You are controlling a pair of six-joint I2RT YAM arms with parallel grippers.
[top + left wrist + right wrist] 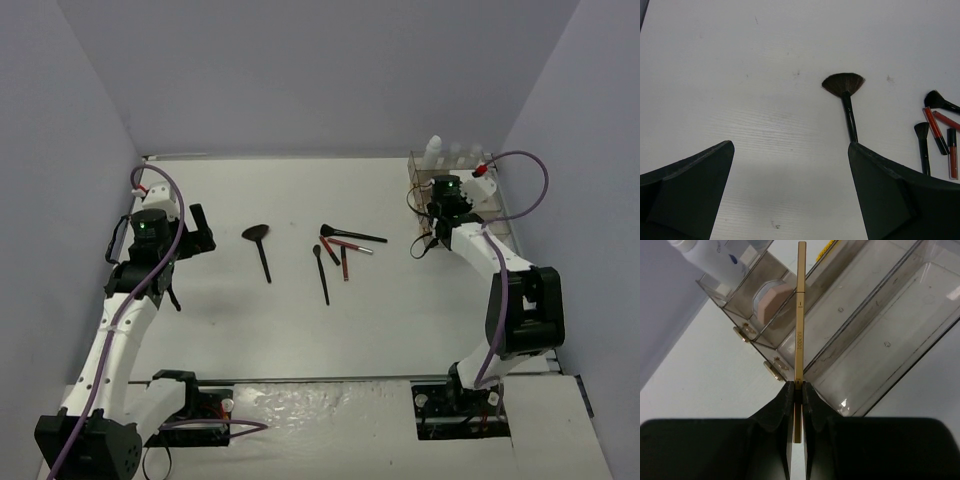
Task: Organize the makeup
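Note:
My right gripper (796, 385) is shut on a tan pencil (800, 315), its tip pointing over the clear organizer (880, 330); in the top view that gripper (440, 212) hangs at the organizer (470, 200) at the back right. A pink compact (771, 304) lies in a drawer and a white-capped bottle (705, 262) stands behind. My left gripper (790, 145) is open and empty above bare table, left of a black fan brush (844, 85). On the table middle lie the fan brush (260, 245), a small brush (320, 270), a larger brush (350, 235) and red pencils (345, 258).
White-capped bottles (434, 150) stand on the organizer's back tier. Grey walls close in the table (300, 320) on the left, back and right. The organizer's drawers have small gold handles (772, 370).

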